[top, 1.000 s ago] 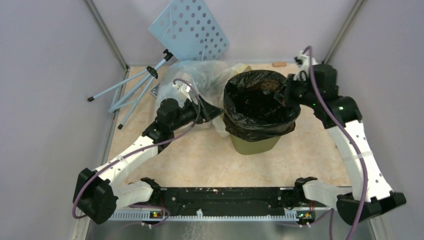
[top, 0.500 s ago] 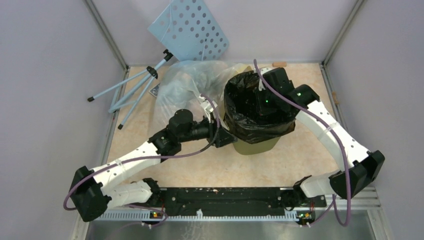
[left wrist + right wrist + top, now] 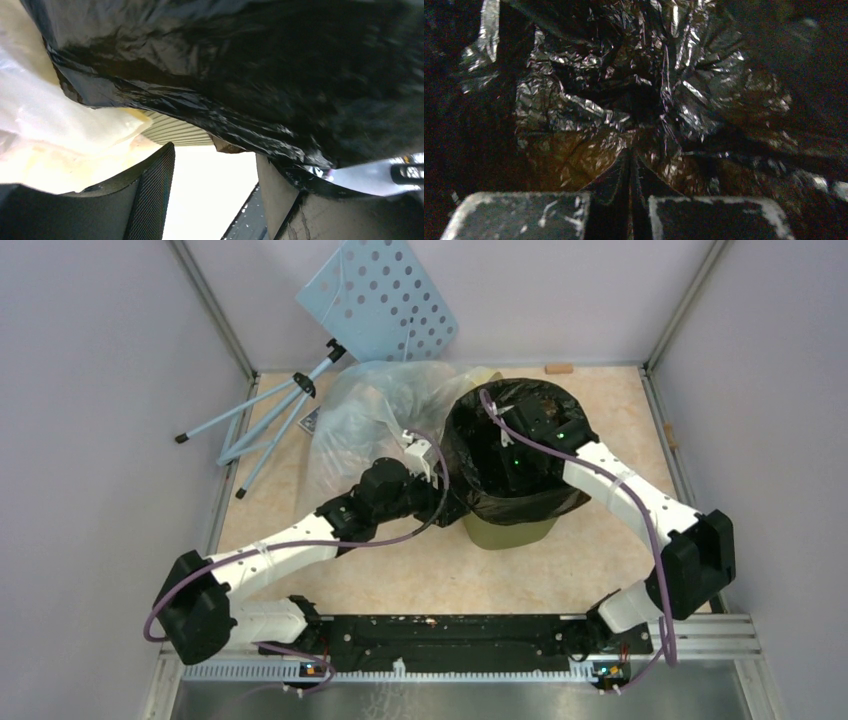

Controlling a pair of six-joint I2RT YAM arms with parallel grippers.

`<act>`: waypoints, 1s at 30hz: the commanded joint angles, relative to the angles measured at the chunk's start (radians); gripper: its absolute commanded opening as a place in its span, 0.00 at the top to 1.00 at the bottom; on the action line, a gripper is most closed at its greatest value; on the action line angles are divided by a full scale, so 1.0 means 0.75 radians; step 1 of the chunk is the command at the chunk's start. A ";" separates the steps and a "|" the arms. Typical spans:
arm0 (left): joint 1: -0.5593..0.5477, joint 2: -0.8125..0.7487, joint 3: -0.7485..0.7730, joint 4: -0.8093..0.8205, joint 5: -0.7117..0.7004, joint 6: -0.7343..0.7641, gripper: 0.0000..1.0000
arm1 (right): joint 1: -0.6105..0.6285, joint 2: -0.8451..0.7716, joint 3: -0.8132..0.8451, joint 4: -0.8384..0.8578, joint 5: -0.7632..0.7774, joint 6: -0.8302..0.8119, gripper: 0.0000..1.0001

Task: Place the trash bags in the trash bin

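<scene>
The black trash bag (image 3: 520, 495) lines the olive-green trash bin (image 3: 510, 532), its edge folded down over the rim. My left gripper (image 3: 452, 508) is open at the bin's left side. In the left wrist view the gripper (image 3: 215, 200) sits just under the bag's hanging edge (image 3: 240, 80), with the bin's ribbed wall (image 3: 175, 131) behind. My right gripper (image 3: 510, 455) reaches down inside the bin. In the right wrist view the gripper (image 3: 630, 160) is shut, its tips against the crinkled bag (image 3: 624, 90) near the bottom; I see nothing pinched between them.
A large translucent plastic bag (image 3: 370, 410) lies against the bin's left and back side. A pale blue perforated board (image 3: 380, 300) on a tripod (image 3: 270, 410) leans at the back left. A small brown piece (image 3: 559, 368) lies by the back wall.
My right arm swung from the bin's right rim over the opening and down inside. My left gripper moved back and down, still at the bin's left side.
</scene>
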 commanded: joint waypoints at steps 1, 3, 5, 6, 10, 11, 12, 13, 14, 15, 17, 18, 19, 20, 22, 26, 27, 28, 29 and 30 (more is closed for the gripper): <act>0.015 0.017 -0.019 -0.033 -0.148 -0.024 0.34 | 0.011 0.036 -0.031 0.086 0.004 -0.017 1.00; 0.015 0.000 -0.035 -0.025 -0.141 -0.016 0.34 | 0.011 0.050 -0.058 0.106 -0.005 -0.016 1.00; 0.016 -0.023 -0.056 -0.006 -0.129 -0.010 0.33 | 0.011 0.069 -0.087 0.126 -0.009 -0.010 1.00; 0.016 -0.036 -0.062 0.005 -0.117 -0.004 0.32 | 0.011 0.080 -0.100 0.136 -0.015 -0.003 1.00; 0.016 -0.070 -0.063 0.020 -0.080 0.015 0.30 | 0.008 0.149 -0.123 0.150 -0.054 0.006 1.00; 0.016 -0.071 -0.061 0.017 -0.079 0.017 0.30 | 0.008 0.170 -0.121 0.146 -0.062 0.006 1.00; 0.015 -0.073 -0.058 0.014 -0.078 0.018 0.30 | 0.006 0.187 -0.119 0.145 -0.064 0.006 1.00; 0.016 -0.071 -0.053 0.012 -0.076 0.020 0.30 | 0.007 0.203 -0.120 0.144 -0.063 0.006 1.00; 0.016 -0.072 -0.048 0.008 -0.074 0.018 0.30 | 0.005 0.216 -0.120 0.148 -0.063 0.006 1.00; 0.015 -0.072 -0.043 0.003 -0.069 0.018 0.30 | 0.005 0.226 -0.120 0.151 -0.063 0.005 1.00; 0.016 -0.080 -0.034 -0.007 -0.066 0.019 0.30 | -0.001 0.241 -0.127 0.160 -0.090 0.002 1.00; 0.015 -0.088 -0.032 -0.012 -0.069 0.020 0.30 | -0.005 0.247 -0.131 0.163 -0.094 0.000 1.00; 0.016 -0.098 -0.029 -0.015 -0.073 0.023 0.30 | -0.007 0.253 -0.138 0.169 -0.098 -0.001 1.00; 0.016 -0.109 -0.029 -0.017 -0.076 0.025 0.30 | -0.010 0.257 -0.148 0.177 -0.099 0.005 1.00; 0.016 -0.139 -0.023 -0.028 -0.085 0.036 0.30 | -0.025 0.261 -0.174 0.191 -0.114 0.013 1.00; 0.016 -0.181 -0.007 -0.036 -0.101 0.043 0.30 | -0.043 0.263 -0.235 0.232 -0.149 0.012 1.00; 0.016 -0.189 0.004 -0.042 -0.099 0.049 0.30 | -0.046 0.265 -0.245 0.240 -0.156 0.010 1.00; 0.016 -0.192 0.019 -0.057 -0.095 0.053 0.30 | -0.050 0.271 -0.252 0.246 -0.165 0.010 1.00; 0.016 -0.193 0.037 -0.069 -0.094 0.059 0.30 | -0.050 0.279 -0.259 0.252 -0.169 0.008 1.00; 0.015 -0.193 0.060 -0.112 -0.093 0.065 0.30 | -0.052 0.284 -0.264 0.259 -0.175 0.007 1.00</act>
